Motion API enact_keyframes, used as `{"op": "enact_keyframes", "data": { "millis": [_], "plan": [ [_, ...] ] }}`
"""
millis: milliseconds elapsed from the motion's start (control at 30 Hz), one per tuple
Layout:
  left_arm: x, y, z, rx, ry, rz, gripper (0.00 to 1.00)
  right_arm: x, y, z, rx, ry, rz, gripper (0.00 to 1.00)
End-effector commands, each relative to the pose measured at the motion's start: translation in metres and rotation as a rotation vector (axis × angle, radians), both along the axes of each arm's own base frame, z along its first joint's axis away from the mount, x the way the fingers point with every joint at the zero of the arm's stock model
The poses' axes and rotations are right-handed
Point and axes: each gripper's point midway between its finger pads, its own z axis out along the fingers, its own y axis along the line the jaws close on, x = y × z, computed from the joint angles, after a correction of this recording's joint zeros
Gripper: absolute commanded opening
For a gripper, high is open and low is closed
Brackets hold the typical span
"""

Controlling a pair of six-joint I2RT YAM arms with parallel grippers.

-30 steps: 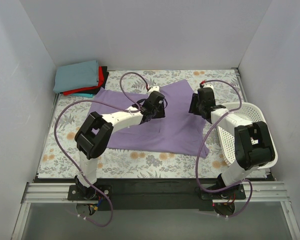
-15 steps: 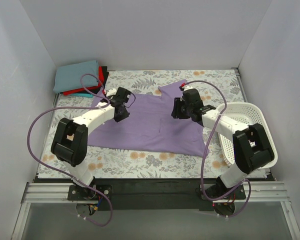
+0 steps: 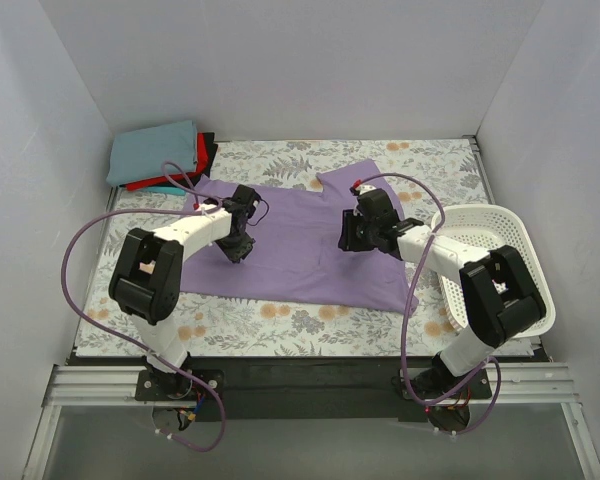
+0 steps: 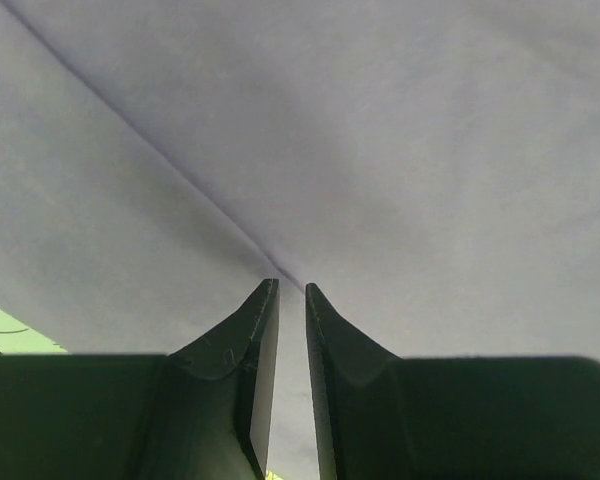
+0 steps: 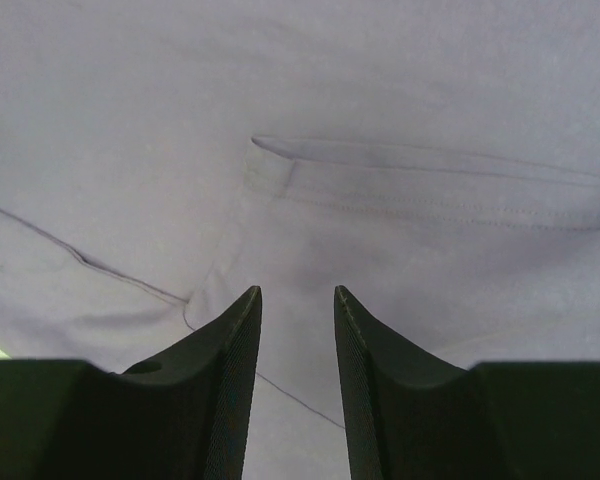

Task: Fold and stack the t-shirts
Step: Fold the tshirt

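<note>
Grasping step, seemingly: on the shirt [image 3: 300,255], left gripper [image 4: 290,288] is narrow at a crease, hold unclear; right gripper [image 5: 298,290] is half-open, empty. Next probably needs firm pinches.

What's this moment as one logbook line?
lavender t-shirt: spread out | left gripper: slightly open at its crease | right gripper: open, close to shirt | folded t-shirts: far-left corner

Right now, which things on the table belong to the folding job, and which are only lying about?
Belong to the job: the lavender-purple cloth t-shirt, spread flat; the folded pile of shirts, grey-blue on top, in the far left corner.
Only lying about: the white plastic mesh basket at the right; the floral table cover.
</note>
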Motion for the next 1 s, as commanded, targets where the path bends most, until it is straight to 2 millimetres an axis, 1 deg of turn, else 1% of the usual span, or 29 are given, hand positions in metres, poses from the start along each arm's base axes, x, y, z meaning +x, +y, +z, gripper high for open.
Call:
{"op": "enact_keyframes", "data": {
  "millis": [0,33,67,100,233,500,700,833,967],
  "plan": [
    [-0.005,0.002,0.002,-0.008,0.043,0.101,0.17,-0.008,-0.002,0.008,0.02,-0.012,-0.006,0.41],
    [-0.005,0.002,0.003,-0.008,0.048,0.106,0.18,-0.01,-0.003,0.007,0.02,-0.01,-0.007,0.41],
    [-0.007,0.003,0.002,-0.003,0.056,0.123,0.19,-0.014,-0.006,0.002,0.013,0.003,-0.009,0.41],
    [-0.007,0.003,0.002,-0.007,0.058,0.125,0.21,-0.015,-0.007,0.003,0.015,0.0,-0.009,0.41],
    [-0.007,0.001,0.002,-0.014,0.062,0.128,0.26,-0.023,-0.011,-0.005,0.006,0.019,-0.012,0.41],
    [-0.003,0.0,-0.002,-0.014,0.067,0.136,0.27,-0.026,-0.018,-0.012,-0.017,0.025,-0.033,0.4],
    [0.0,0.003,-0.009,-0.002,0.078,0.137,0.24,-0.034,-0.022,-0.017,-0.024,0.037,-0.029,0.4],
    [0.0,0.003,-0.011,-0.005,0.083,0.135,0.18,-0.039,-0.025,-0.023,-0.03,0.05,-0.028,0.4],
    [-0.001,0.001,-0.008,-0.018,0.075,0.135,0.13,-0.043,-0.028,-0.029,-0.04,0.062,-0.03,0.4]
  ]
}}
